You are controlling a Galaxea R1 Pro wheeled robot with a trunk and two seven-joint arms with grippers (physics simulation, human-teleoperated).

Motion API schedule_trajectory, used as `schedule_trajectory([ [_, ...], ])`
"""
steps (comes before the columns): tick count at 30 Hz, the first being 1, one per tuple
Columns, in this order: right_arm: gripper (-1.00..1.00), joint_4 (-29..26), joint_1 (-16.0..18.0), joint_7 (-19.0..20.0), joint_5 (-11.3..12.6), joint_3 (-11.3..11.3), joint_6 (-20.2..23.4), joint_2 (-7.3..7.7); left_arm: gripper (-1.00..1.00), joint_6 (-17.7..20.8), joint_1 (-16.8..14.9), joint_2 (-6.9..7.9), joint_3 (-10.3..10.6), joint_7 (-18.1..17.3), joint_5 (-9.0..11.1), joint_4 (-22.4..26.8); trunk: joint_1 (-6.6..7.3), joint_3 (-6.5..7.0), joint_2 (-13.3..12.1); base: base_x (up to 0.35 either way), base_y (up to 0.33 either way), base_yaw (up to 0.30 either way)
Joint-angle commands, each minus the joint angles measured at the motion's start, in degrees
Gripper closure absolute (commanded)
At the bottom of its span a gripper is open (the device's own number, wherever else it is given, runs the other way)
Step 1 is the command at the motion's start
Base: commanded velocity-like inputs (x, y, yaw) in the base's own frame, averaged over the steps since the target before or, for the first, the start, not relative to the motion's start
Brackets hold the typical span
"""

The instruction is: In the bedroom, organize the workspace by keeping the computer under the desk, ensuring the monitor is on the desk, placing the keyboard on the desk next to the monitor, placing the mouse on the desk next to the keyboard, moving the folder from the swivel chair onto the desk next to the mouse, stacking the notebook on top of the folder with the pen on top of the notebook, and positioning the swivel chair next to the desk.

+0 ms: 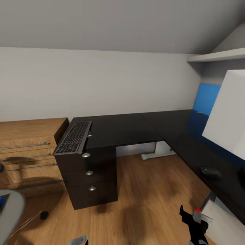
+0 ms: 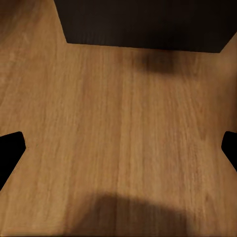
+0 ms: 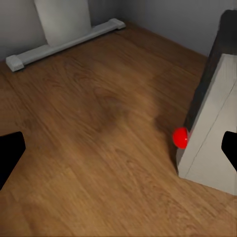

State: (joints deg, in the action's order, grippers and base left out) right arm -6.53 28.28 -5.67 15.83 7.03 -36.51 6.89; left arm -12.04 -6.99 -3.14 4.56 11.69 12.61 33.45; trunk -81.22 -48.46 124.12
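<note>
The black-topped desk (image 1: 126, 131) runs in an L across the head view. A dark keyboard (image 1: 73, 137) lies at its left end above the drawers, tilted and overhanging the edge. The small dark mouse (image 1: 210, 173) sits on the right wing, below the monitor's white back (image 1: 228, 112). Under that wing stands the white computer (image 1: 219, 215) with a red dot (image 3: 180, 138). At the lower left is the swivel chair's grey seat (image 1: 13, 208), with a sliver of the blue folder (image 1: 1, 200). My right gripper (image 3: 118, 153) is open over the floor beside the computer. My left gripper (image 2: 118, 148) is open above bare floor.
A light wood cabinet (image 1: 29, 149) with bar handles stands left of the dark drawers (image 1: 90, 177). The desk's white leg foot (image 3: 64, 42) rests on the wood floor (image 1: 146, 200). A blue back panel (image 1: 206, 100) and a shelf (image 1: 217, 55) are at the far right.
</note>
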Motion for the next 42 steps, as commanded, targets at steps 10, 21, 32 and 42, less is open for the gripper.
schedule_trajectory([
  [10, -1.00, 0.0, 0.0, 0.0, -0.2, 0.3, -0.1, 0.02, -1.00, -0.3, 0.0, 0.06, 0.4, 0.4, 0.6, -0.1, 2.21, 1.75, -4.0, 0.000, 0.000, 0.178],
  [21, -1.00, 1.0, 0.0, 0.0, -1.0, 0.3, -0.2, -0.18, -1.00, -0.3, 0.0, 0.10, 0.4, 0.4, 0.6, -0.1, 4.63, 3.72, -8.4, 0.000, 0.000, 0.029],
  [32, -1.00, 1.4, 0.0, 0.0, -3.2, 0.4, -0.1, -0.21, -1.00, -0.3, 0.0, 0.13, 0.4, 0.4, 0.6, -0.1, 6.39, 5.16, -11.6, 0.000, 0.000, 0.001],
  [42, -1.00, 1.4, 0.0, 0.0, -3.4, 0.4, -0.1, -0.21, -1.00, -0.3, 0.0, 0.07, 0.4, 0.4, 0.5, -0.1, 6.39, 5.16, -11.6, 0.000, 0.000, 0.000],
])
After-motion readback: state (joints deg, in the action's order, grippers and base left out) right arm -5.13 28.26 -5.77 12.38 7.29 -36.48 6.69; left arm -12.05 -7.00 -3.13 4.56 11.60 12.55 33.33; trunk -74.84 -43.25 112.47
